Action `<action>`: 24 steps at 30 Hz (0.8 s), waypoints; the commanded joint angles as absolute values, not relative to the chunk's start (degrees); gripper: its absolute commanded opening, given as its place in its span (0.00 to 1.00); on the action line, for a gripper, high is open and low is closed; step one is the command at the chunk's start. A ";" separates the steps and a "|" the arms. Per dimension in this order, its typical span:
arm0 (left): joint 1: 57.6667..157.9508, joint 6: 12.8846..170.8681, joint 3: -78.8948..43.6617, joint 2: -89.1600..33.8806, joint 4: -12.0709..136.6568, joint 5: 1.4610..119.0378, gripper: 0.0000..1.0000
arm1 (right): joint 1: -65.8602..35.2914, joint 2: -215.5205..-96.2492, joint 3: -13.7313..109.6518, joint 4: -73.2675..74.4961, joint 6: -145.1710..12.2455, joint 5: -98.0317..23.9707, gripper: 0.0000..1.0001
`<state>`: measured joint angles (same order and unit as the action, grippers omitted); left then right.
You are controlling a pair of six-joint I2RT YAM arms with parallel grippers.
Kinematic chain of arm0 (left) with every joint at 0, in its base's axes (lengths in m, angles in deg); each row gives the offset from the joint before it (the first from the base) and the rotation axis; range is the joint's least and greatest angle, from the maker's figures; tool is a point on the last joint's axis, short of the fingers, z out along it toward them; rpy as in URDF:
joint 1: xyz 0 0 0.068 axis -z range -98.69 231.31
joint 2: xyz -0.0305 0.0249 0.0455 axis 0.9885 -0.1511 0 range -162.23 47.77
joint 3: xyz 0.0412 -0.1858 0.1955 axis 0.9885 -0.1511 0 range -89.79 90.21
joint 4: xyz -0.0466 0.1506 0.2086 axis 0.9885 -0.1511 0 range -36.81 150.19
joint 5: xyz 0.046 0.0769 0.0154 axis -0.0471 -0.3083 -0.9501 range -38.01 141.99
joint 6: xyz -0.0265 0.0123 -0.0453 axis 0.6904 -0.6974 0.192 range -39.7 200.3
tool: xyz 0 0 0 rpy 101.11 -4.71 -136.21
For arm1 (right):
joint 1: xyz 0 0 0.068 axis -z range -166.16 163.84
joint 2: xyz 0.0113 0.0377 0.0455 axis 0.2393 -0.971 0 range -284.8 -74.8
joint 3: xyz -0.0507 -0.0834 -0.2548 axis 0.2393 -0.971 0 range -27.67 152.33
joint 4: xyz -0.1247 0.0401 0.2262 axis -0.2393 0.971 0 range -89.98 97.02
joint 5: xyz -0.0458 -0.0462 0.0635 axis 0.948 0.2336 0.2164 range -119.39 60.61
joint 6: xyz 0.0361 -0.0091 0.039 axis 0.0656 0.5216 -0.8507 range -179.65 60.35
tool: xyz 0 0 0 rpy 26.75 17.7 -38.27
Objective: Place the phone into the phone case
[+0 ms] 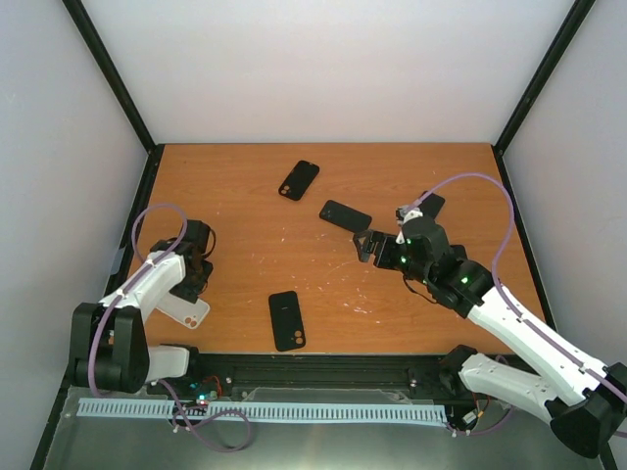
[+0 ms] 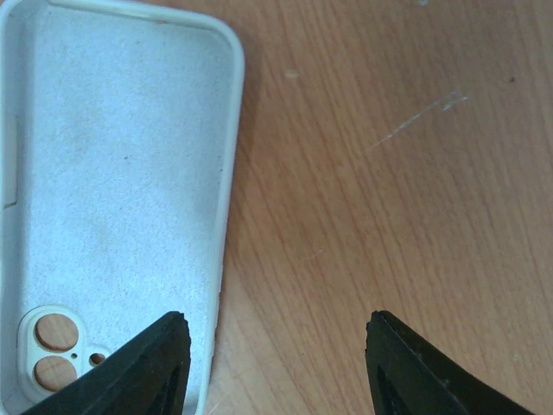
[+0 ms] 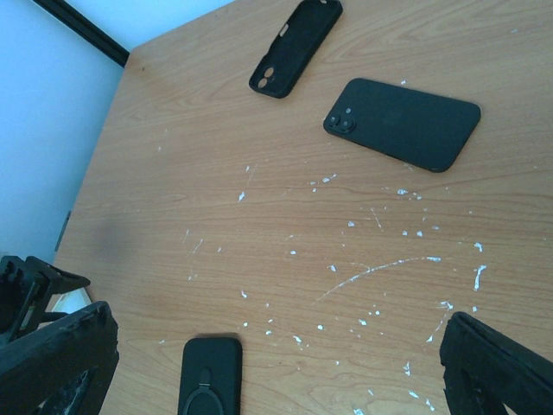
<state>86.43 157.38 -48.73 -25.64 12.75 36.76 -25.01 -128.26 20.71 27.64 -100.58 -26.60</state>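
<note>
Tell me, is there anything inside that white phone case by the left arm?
No phone: the white case lies open side up, showing only its pale lining and camera holes with the wooden table through them. The left gripper has one finger over its lower corner.

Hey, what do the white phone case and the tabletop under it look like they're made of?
White rounded phone case: probably soft silicone, matte; the inside looks finely fuzzy, like a microfibre lining. Orange-brown table: wood or wood-look laminate, showing grain lines and pale scratches.

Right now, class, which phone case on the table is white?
The empty case by the left gripper, lying inside-up; the other cases are black.
</note>
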 commanded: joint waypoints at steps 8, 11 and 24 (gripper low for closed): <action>85.88 162.60 -52.93 -28.26 12.63 37.17 0.56 | -24.74 -124.95 20.03 28.16 -99.81 -24.96 1.00; 85.88 162.80 -53.55 -28.91 13.57 37.30 0.46 | -24.74 -123.46 18.93 27.04 -100.01 -25.46 1.00; 86.93 147.87 -49.07 -27.41 21.60 41.08 0.00 | -24.74 -122.70 18.25 27.27 -99.84 -24.79 1.00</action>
<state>86.19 156.61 -53.38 -28.39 16.73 39.15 -25.01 -123.23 19.07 27.66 -100.14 -25.25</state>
